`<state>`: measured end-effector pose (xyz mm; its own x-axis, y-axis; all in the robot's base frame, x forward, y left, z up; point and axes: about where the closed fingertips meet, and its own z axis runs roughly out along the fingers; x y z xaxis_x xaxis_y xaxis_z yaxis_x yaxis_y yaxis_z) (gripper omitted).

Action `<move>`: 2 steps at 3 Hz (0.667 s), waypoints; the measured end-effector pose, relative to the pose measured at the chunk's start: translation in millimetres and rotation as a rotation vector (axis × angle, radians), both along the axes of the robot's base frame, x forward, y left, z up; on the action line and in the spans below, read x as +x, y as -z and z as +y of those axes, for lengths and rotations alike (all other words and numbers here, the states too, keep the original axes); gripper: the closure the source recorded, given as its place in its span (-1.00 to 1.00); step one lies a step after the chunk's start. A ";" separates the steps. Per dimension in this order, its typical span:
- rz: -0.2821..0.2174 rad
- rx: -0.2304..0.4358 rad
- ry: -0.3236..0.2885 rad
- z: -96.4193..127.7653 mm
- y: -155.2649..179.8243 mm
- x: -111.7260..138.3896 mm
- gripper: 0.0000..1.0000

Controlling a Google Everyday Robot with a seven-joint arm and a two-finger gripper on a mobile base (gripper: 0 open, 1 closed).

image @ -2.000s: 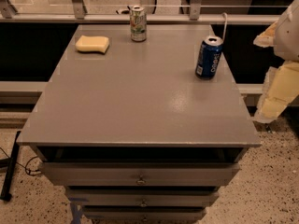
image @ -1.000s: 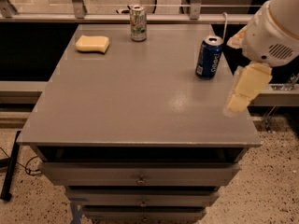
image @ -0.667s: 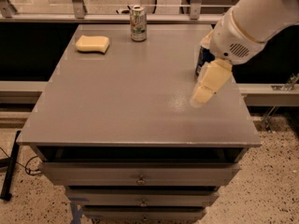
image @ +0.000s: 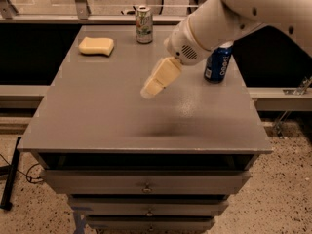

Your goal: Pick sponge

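Note:
The sponge [image: 96, 46] is a pale yellow flat pad lying at the far left corner of the grey table [image: 97, 111]. My gripper [image: 151, 90] hangs above the middle of the table on a white arm that reaches in from the upper right. It is well to the right of the sponge and nearer to the front, apart from it. Nothing shows in the gripper.
A silver-green soda can [image: 144, 25] stands at the far edge, right of the sponge. A blue soda can [image: 218, 65] stands at the right side, partly behind my arm. Drawers [image: 146, 184] sit under the tabletop. A railing runs behind the table.
My arm has swung in from the right edge of the table, leftward past the blue can, to above the middle. The sponge and the cans have not moved.

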<state>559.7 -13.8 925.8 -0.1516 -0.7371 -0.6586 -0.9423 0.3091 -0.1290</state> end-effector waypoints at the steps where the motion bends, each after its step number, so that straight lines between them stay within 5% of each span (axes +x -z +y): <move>1: -0.026 0.042 0.011 12.1 -4.8 9.4 -1.00; 2: -0.026 0.042 0.011 12.1 -4.8 9.3 -1.00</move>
<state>569.1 -1.7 930.5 -0.1419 -0.7068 -0.6930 -0.9351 0.3253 -0.1403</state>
